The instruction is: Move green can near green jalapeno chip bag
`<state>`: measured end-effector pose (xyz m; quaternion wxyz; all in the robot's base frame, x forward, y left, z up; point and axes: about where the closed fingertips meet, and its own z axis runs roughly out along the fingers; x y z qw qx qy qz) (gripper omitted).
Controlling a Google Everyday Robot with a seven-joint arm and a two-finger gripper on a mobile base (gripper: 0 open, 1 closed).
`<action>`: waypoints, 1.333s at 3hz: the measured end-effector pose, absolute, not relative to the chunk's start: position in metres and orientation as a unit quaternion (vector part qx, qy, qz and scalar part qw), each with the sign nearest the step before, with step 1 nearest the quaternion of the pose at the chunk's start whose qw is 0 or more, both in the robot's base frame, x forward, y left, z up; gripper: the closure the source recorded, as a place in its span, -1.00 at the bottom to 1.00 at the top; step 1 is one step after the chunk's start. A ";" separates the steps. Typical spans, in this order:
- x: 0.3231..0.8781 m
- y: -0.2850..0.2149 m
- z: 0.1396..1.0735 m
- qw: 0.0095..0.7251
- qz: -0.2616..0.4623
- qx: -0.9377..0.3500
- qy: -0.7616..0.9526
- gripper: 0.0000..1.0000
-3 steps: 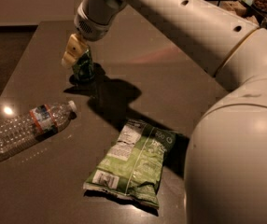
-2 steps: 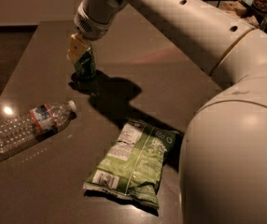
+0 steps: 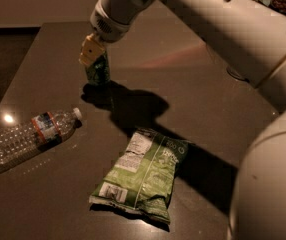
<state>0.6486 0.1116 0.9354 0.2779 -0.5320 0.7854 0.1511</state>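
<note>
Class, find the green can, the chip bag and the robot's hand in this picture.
green can [image 3: 98, 72], camera view, middle of its side.
chip bag [image 3: 145, 176], camera view, centre of its crinkled surface.
hand [image 3: 93, 56], camera view, between its fingertips, shut on the green can's top, upper left.

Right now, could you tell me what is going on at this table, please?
The robot's pincer grips the small green aluminium can at the far side of the dark table. The flat light-green crinkled chip bag lies nearer the camera, apart from the can. A clear plastic water bottle lies on its side at the picture's left.
</note>
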 end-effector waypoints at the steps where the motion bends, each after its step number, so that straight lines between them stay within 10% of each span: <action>1: 0.624 0.085 0.936 0.281 0.160 -0.527 0.786 1.00; 4: 0.565 0.019 0.922 0.272 0.162 -0.506 0.803 1.00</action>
